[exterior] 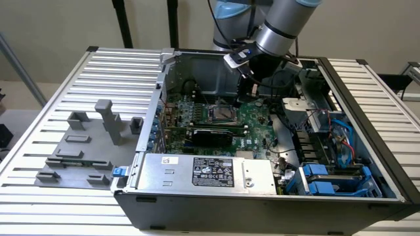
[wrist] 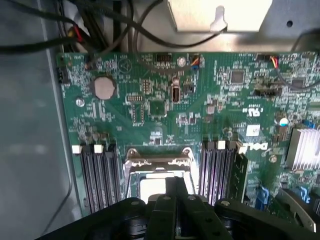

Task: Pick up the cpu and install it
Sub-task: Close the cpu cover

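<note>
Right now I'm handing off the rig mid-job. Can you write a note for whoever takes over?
Gripper: shut, low over the socket frame on the motherboard in the open PC case.
Cpu: pale square lying within that frame, partly behind the gripper; whether they touch can't be told.
Done: cpu is at the socket.
Left: seating not confirmed.

Green across the circuit board (wrist: 165,100), pale silver on the cpu (wrist: 152,187), black on the gripper (wrist: 176,186), grey on the blocks (exterior: 85,147) at nine o'clock.
</note>
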`<state>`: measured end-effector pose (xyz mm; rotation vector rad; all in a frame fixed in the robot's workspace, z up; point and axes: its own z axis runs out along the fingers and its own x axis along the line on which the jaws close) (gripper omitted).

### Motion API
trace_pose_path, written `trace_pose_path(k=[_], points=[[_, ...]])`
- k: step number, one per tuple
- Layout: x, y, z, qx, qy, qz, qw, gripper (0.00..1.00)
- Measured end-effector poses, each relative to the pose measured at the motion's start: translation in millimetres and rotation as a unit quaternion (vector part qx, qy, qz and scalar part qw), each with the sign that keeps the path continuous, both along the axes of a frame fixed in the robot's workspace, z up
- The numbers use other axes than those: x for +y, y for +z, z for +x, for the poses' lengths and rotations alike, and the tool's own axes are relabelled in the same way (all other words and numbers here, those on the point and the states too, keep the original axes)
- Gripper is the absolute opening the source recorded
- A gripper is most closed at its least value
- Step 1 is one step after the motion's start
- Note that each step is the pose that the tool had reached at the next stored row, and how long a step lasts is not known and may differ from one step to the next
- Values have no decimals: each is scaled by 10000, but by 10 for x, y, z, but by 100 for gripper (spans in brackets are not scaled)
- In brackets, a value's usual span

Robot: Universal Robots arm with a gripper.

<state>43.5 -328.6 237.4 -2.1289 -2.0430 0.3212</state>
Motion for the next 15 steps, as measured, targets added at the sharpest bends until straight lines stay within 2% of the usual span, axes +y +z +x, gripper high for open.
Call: trace_pose_path(k=[4,7,9,11,13,15], points=[[0,-5,-86,195,0,-1,9998,11],[0,-13,-164,310,0,-1,9995,11],[0,-24,-231,360,0,0,9994,11],[0,-38,-306,395,0,0,9992,11],[0,-61,-368,414,0,0,9991,11],[0,-97,-407,421,0,0,9991,11]])
